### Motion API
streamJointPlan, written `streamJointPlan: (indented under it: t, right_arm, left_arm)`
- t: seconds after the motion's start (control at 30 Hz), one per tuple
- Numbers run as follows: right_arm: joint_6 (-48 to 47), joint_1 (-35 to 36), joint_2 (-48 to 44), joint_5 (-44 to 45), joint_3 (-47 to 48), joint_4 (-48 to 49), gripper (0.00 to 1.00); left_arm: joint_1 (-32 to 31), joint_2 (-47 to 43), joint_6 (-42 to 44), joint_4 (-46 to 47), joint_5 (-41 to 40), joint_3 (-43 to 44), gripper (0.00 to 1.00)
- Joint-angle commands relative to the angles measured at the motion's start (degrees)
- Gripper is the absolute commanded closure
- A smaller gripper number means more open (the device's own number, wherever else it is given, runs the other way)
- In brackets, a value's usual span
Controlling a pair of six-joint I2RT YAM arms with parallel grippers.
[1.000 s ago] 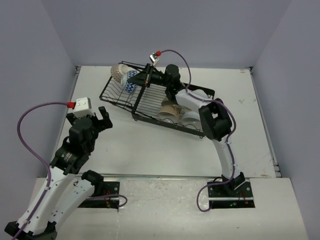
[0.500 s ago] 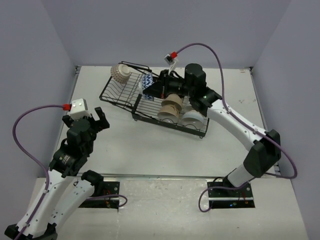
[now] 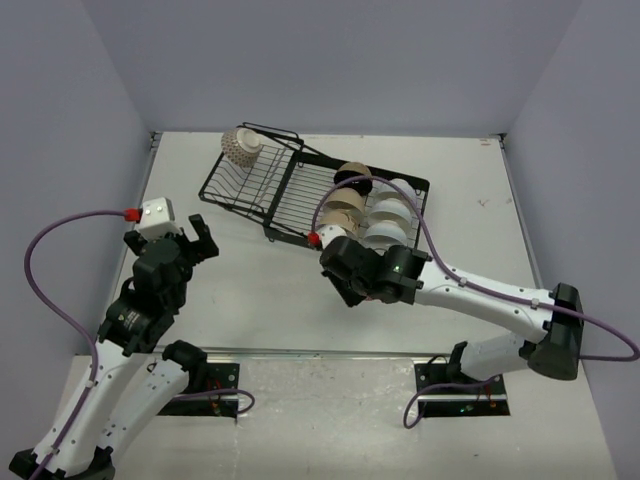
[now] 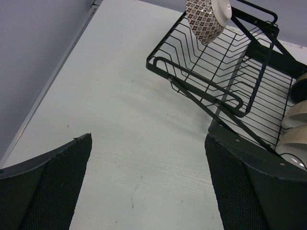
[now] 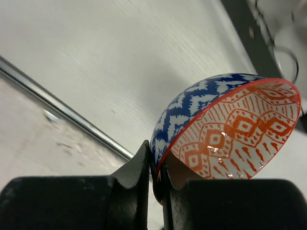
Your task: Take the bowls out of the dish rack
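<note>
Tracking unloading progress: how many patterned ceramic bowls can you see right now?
2: the brown scale-patterned bowl at the black wire dish rack's far-left corner, the blue zigzag bowl in the right gripper. The plain stacked bowls may hide others.

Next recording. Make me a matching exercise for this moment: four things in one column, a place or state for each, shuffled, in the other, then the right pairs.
Things
1. blue zigzag bowl
2. brown-patterned bowl
3. left gripper
4. beige bowls

Places or states
A. open, above the bare table
B. at the far left corner of the dish rack
C. rim pinched in the right gripper, away from the rack
D. standing on edge in the rack's right section

Pairs: 1-C, 2-B, 3-A, 4-D
</note>
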Motion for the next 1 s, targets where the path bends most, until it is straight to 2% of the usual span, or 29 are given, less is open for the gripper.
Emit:
streamJointPlan:
  t: [0.0, 0.1, 0.33, 0.5, 0.73, 0.77, 0.8, 0.93, 0.97]
  right_arm:
    - [7.8, 1.3, -1.6, 11.5, -4.1, -12.7, 1.00]
    - [12.2, 1.4, -0.4, 12.6, -9.5, -15.5, 1.00]
    - [14.7, 3.0, 7.7, 11.6, -10.6, -16.5, 1.00]
    - [15.2, 3.6, 11.8, 7.2, -11.8, -11.3, 1.00]
    - [18.2, 3.9, 15.6, 5.6, -12.7, -8.1, 1.00]
    - [18.5, 4.2, 16.5, 5.4, -12.6, -7.8, 0.97]
    - [18.8, 4.5, 17.0, 5.4, -12.5, -8.2, 0.90]
    - [19.8, 5.6, 18.7, 4.9, -11.9, -8.7, 0.85]
    - [20.2, 6.3, 18.5, 4.6, -11.5, -8.7, 0.72]
  left_arm:
    - [0.6, -1.1, -1.3, 0.0, -1.7, 1.3, 0.00]
    - [0.6, -1.3, -1.3, 0.0, -1.7, 1.3, 0.00]
    - [0.5, -1.8, -1.3, -0.2, -1.8, 1.1, 0.00]
    - [0.5, -2.9, -1.5, -0.5, -2.1, 1.0, 0.00]
    - [0.4, -2.7, -1.4, -0.4, -1.7, 1.0, 0.00]
    - [0.4, -2.8, -1.4, -0.2, -1.6, 1.0, 0.00]
    - [0.4, -2.8, -1.4, -0.3, -1.6, 1.0, 0.00]
    - [0.4, -2.7, -1.4, -0.4, -1.4, 1.0, 0.00]
    - [0.4, -2.8, -1.4, -0.4, -1.4, 1.2, 0.00]
